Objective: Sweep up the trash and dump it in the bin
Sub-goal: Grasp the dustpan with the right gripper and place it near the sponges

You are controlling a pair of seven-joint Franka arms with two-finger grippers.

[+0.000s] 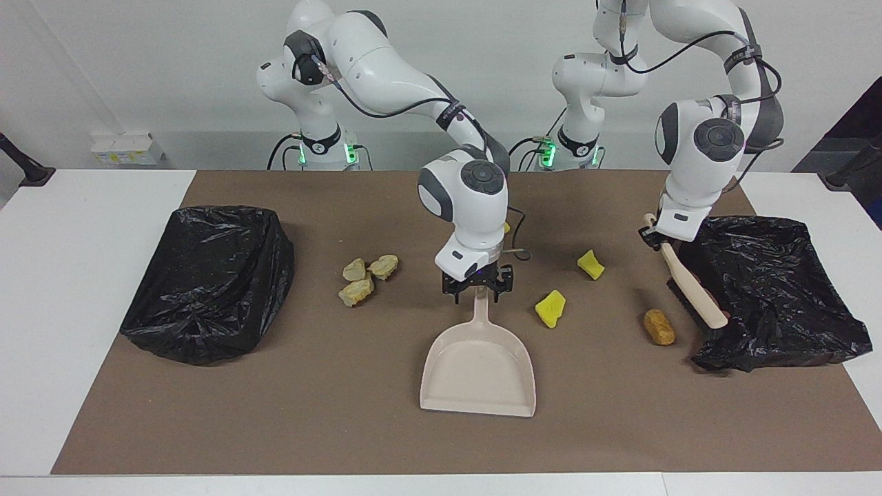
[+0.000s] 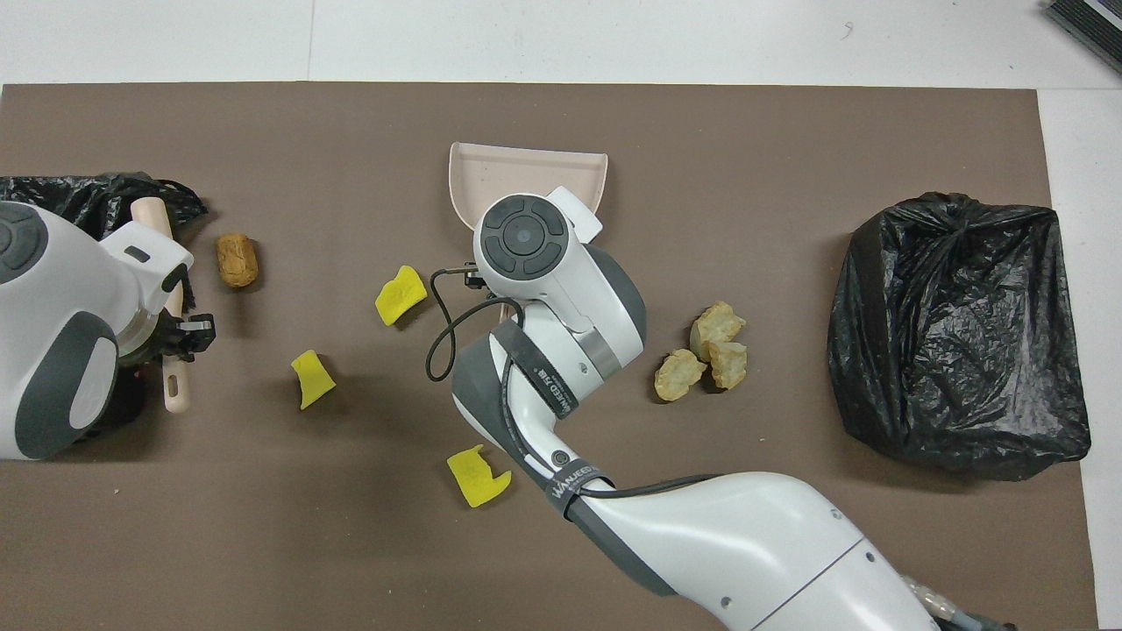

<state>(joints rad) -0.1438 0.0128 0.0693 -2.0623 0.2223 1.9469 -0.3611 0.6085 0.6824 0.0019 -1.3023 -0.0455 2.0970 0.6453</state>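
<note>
White worktop (image 1: 83, 289) under brown mat (image 1: 310, 413); beige dustpan (image 1: 479, 372) mid-mat (handle toward robots); beige brush (image 1: 692, 293) tilted; white box (image 1: 124, 148) by wall.

Robotics lab test bench. Two white arms (image 1: 386, 62) bolted at the edge of a white table (image 1: 83, 275), bare white wall, brown mat (image 1: 275, 427) as staged work surface, cables trailing, wall socket box (image 1: 127, 148) near the baseboard.
</note>
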